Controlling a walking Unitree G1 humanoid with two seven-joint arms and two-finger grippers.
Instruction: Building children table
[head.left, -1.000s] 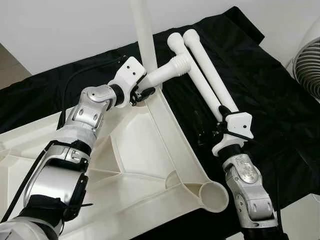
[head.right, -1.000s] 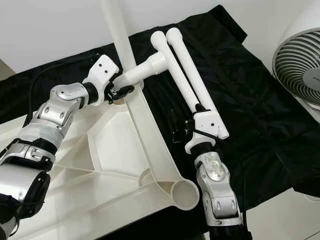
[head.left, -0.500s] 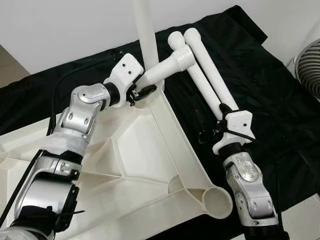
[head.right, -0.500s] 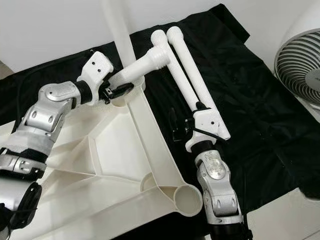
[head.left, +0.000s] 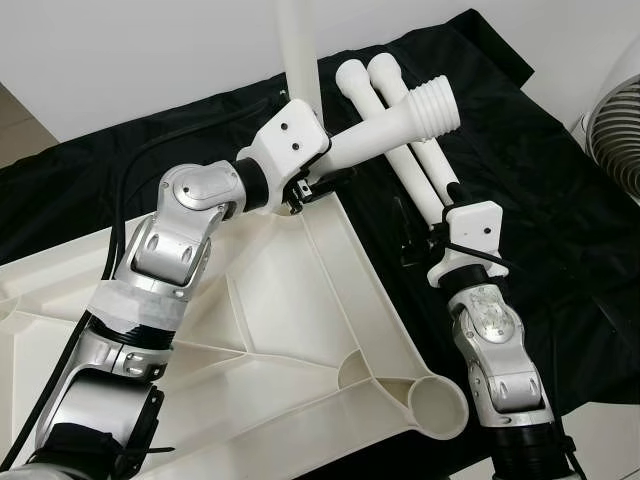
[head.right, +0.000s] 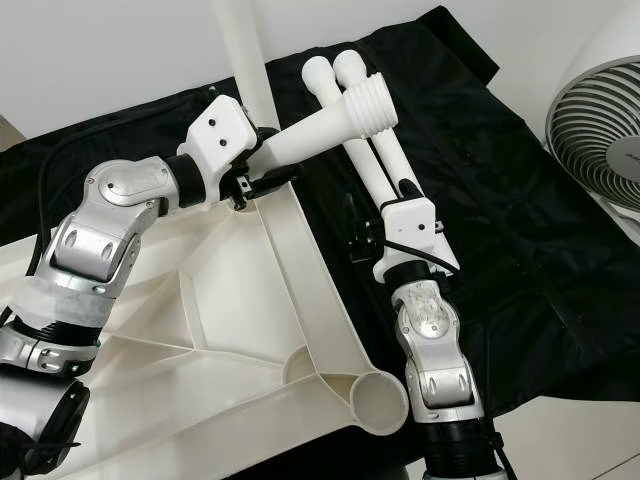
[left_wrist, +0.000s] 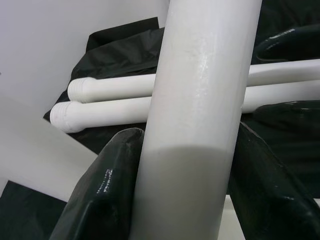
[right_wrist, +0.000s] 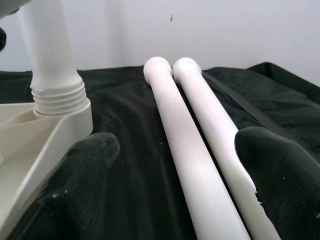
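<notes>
An upturned white plastic tabletop (head.left: 300, 330) lies before me, with one white leg (head.left: 298, 50) standing upright in its far corner socket. My left gripper (head.left: 318, 185) is shut on a second leg (head.left: 385, 120), held slanted above that corner with its threaded end (head.left: 432, 100) raised to the right. In the left wrist view the fingers (left_wrist: 102, 195) clamp this leg (left_wrist: 200, 115) from both sides. Two more legs (head.left: 415, 160) lie side by side on the black cloth. My right gripper (head.left: 418, 235) hovers open over their near ends; its fingers (right_wrist: 87, 170) straddle both legs (right_wrist: 200, 150).
A black cloth (head.left: 530, 170) covers the floor under the parts. A white fan (head.right: 600, 100) stands at the right edge. The tabletop's near corner socket (head.left: 437, 405) gapes beside my right forearm. A white wall runs along the back.
My left gripper has moved to the right and lifted the held leg, so its threaded end now sits higher and farther right, over the lying legs. The right gripper has stayed put.
</notes>
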